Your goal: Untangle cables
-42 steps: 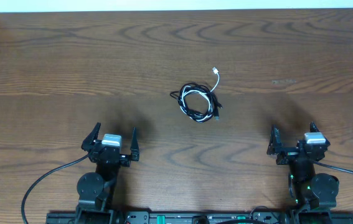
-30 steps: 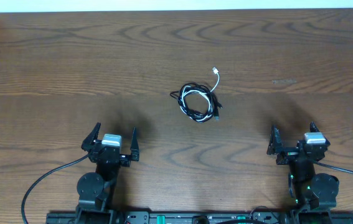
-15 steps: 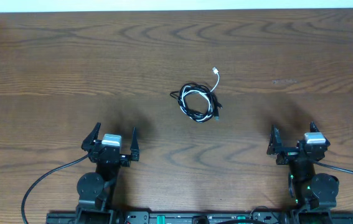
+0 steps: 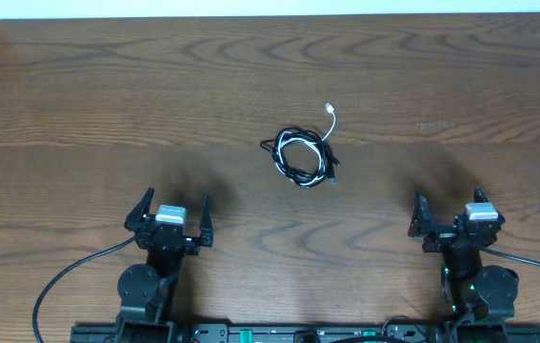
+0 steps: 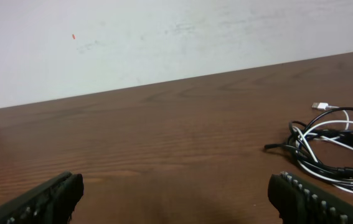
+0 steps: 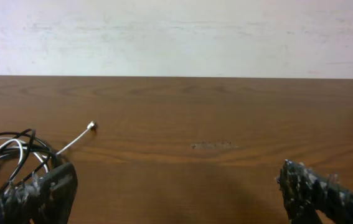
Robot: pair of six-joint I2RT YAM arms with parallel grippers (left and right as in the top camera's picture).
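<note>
Cables [image 4: 301, 155] coiled in one bundle on tabletop [image 4: 108, 95], ahead and between arms; left tool [image 4: 172, 205] slightly nearer than right tool [image 4: 448, 205]; both wide open, holding nothing

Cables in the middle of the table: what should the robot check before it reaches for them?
1. The left gripper is open and empty: ok.
2. The right gripper is open and empty: ok.
3. The cables show in all three camera views: ok.
4. The white cable lies apart from the black cable: not ok, they are looped together in one coil.
5. There is a loose end to grab: ok, the white plug sticks out of the coil.
6. How many black cords are in the coil: cannot tell.
</note>
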